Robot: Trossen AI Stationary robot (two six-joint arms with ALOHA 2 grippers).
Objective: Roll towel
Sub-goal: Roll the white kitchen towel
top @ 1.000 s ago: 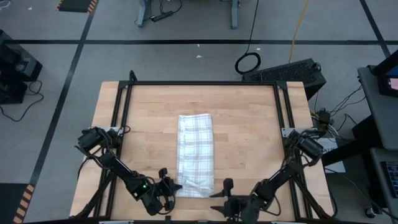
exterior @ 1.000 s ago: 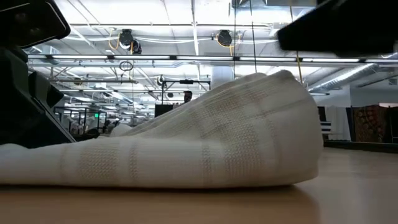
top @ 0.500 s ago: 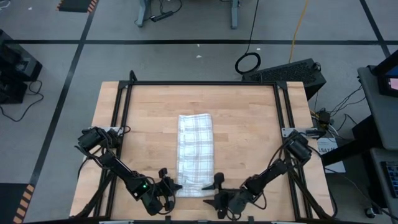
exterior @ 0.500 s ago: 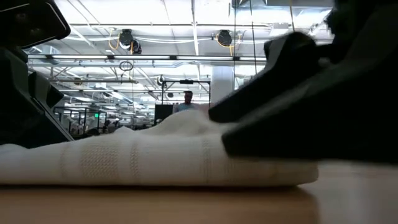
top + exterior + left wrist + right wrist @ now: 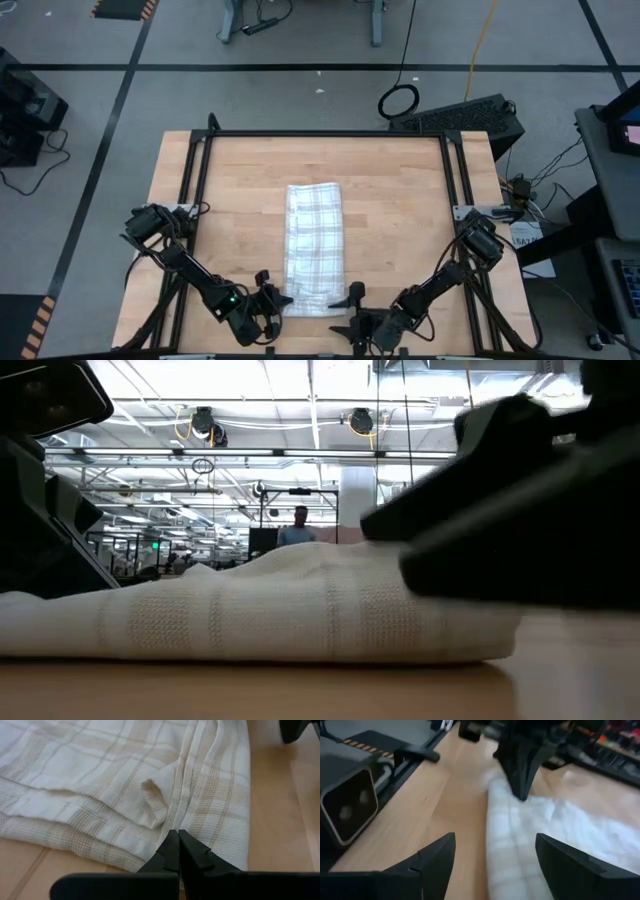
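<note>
Towel count is one: a single plaid towel (image 5: pixel 314 248), folded into a long strip, lies in the middle of the wooden table (image 5: pixel 400 200) in the high view, running from the frame's centre down toward the lower edge. Two arms reach in from the lower corners. The left gripper (image 5: pixel 281 299) sits at the towel's lower left corner, fingers together at the cloth's edge. The right gripper (image 5: pixel 348 309) is at the towel's lower right corner, its two fingers spread apart, one just beside the cloth.

From the low view, the towel (image 5: pixel 250 615) fills the lower middle of the frame as a low mound on the table. One dark gripper body, the right gripper (image 5: pixel 520 510), covers the right side, over the towel's end. One person (image 5: pixel 297 530) stands far back in the room, centre of frame.

Through the left wrist view, the two fingers of the left gripper (image 5: pixel 178 851) are pressed together at the bottom centre, right at the towel's (image 5: pixel 115 785) hem; whether cloth is pinched between them cannot be told.

Right wrist view: two fingers (image 5: pixel 440 857) stand wide apart at the bottom, the towel (image 5: pixel 540 835) lying between and beyond them, with the left gripper (image 5: pixel 522 770) at top centre.
</note>
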